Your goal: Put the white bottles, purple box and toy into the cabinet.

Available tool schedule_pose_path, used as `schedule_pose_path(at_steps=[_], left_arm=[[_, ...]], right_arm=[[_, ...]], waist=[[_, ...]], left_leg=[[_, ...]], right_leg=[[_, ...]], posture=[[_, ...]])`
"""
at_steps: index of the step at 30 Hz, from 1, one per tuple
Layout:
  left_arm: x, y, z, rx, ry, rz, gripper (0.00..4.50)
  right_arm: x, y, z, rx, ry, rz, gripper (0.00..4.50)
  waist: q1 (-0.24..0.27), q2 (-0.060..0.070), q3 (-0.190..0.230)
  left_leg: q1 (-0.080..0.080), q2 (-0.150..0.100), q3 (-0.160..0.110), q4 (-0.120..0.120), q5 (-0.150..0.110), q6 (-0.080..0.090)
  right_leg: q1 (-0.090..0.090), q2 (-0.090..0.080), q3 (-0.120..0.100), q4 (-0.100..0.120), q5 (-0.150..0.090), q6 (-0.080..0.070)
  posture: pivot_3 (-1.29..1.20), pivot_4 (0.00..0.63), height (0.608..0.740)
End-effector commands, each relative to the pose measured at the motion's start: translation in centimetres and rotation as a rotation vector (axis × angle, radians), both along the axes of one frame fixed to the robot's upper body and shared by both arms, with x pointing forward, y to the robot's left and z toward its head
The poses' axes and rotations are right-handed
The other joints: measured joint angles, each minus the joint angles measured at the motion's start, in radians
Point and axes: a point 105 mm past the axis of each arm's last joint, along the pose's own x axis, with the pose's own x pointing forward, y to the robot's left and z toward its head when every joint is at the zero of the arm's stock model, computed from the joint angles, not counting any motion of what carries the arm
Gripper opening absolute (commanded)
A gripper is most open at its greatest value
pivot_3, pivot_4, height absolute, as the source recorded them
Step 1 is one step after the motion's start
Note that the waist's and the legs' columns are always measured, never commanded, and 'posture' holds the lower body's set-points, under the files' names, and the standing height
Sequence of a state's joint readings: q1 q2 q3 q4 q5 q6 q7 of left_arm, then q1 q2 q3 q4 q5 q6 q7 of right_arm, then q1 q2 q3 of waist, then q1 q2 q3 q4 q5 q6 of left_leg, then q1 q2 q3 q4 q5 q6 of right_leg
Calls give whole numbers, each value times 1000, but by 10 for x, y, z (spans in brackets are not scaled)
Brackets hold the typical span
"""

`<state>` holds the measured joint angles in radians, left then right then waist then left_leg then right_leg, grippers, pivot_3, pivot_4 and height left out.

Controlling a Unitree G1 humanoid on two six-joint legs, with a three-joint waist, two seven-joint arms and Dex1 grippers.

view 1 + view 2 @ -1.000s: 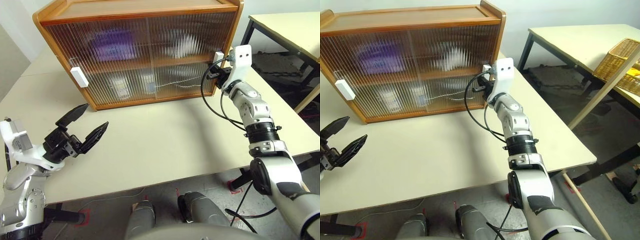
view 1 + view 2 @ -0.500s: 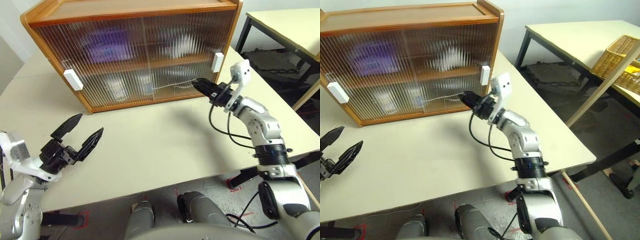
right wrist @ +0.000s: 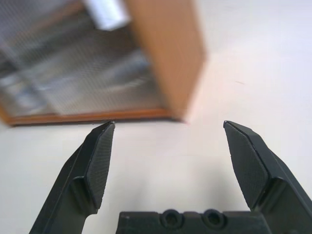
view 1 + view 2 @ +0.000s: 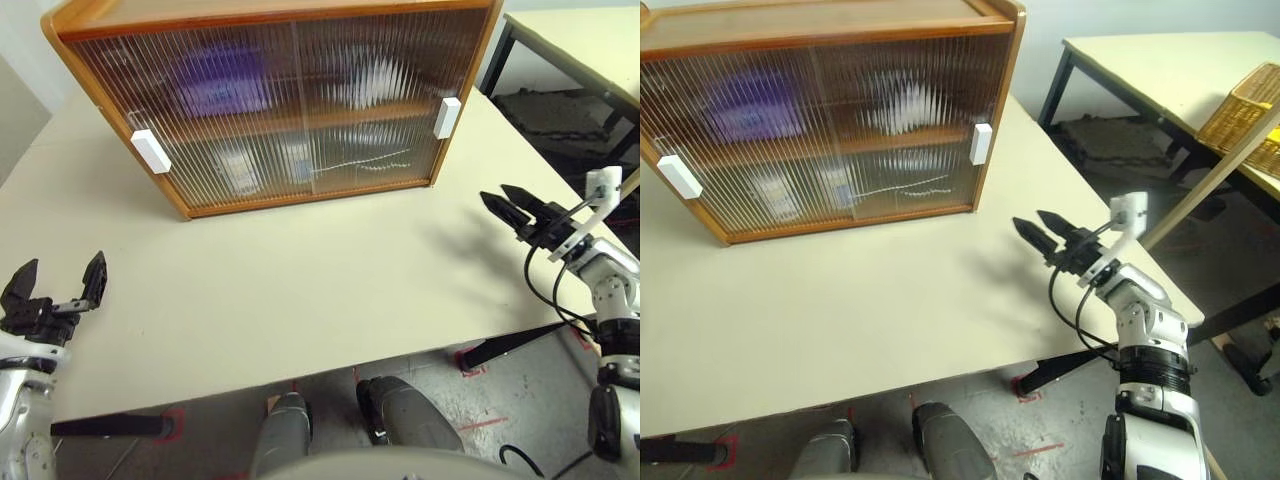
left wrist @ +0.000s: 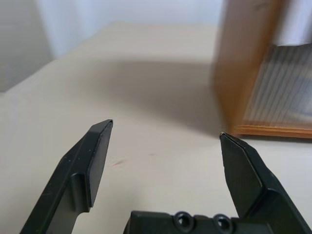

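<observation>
Both sliding doors of the cabinet are sitting closed at the table's far edge. The purple box, toy and white bottles are showing blurred behind the glass. Right wrist view is showing the white handle. Right gripper, pinched on that handle a second ago, is standing spread and empty near the right edge. Left gripper is spread, empty.

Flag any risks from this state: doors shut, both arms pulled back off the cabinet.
1. The cabinet sits skewed on the table, its left front corner well in from the edge; a later bump could push it further.
2. The contents show only as blurs behind the ribbed doors: the purple box above, the white bottles below. Whether anything has tipped cannot be told.
3. The right gripper, open, hangs near the table's right edge with its cable looped below, which may snag.
</observation>
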<state>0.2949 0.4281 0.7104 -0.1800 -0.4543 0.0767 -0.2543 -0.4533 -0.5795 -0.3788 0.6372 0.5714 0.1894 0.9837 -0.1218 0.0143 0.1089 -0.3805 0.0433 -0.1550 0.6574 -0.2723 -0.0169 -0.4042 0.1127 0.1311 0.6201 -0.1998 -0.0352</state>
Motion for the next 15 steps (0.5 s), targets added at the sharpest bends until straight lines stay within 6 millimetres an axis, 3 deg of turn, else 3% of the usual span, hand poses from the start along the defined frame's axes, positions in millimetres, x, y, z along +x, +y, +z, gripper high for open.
schedule_pose_path(at_steps=[1, 7, 13, 15], left_arm=[[7, -11, -5, 20, 2, 7, 4500], [8, -10, 6, 97, -1, 19, 4500], [1, -7, 2, 93, 48, 82, 4500], [-1, -6, 3, 89, 36, 98, 4500]], right_arm=[[0, -25, 4, -52, -46, -79, 4470], [-15, -54, 18, -56, -147, -110, 4470], [-7, -56, 23, 100, -168, -134, 4470], [0, -40, 15, 79, -138, -83, 4470]], waist=[[6, 2, 10], [19, -4, 20], [1, -8, 24], [-5, -10, 23]], left_leg=[[0, 0, 1, 0, 0, 0], [0, -1, 11, -2, -2, 4], [1, -1, 23, 3, -5, 8], [1, -2, 24, 5, -5, 9]], right_leg=[[0, -1, 2, 0, -1, 1], [-1, -1, 17, 1, -2, 5], [1, -4, 28, -4, 1, 14], [2, -5, 30, -5, 4, 13]], posture=[[-148, 161, 740], [-171, 166, 740], [-153, 146, 740], [-133, 129, 740]])
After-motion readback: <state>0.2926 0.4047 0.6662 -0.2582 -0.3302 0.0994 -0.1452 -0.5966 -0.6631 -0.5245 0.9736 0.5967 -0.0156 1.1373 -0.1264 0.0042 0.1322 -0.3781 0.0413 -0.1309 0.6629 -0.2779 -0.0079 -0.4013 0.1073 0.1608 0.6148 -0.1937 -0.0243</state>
